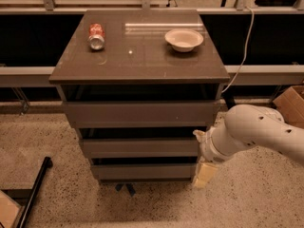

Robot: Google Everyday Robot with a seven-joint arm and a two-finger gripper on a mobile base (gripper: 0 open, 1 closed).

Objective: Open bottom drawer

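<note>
The bottom drawer (142,171) is the lowest of three flat grey fronts on the grey-brown cabinet (137,65), with a dark gap above it. The middle drawer (140,147) and top drawer (140,112) sit above it. My gripper (203,174) hangs from the white arm (256,132) at the right end of the bottom drawer front, its pale yellow finger pointing down beside the drawer's right corner. Whether it touches the drawer front cannot be told.
A red soda can (96,35) lies on the cabinet top at the left and a white bowl (184,39) stands at the right. A cardboard box (292,103) is at the right edge. A black bar (33,194) lies on the speckled floor at lower left.
</note>
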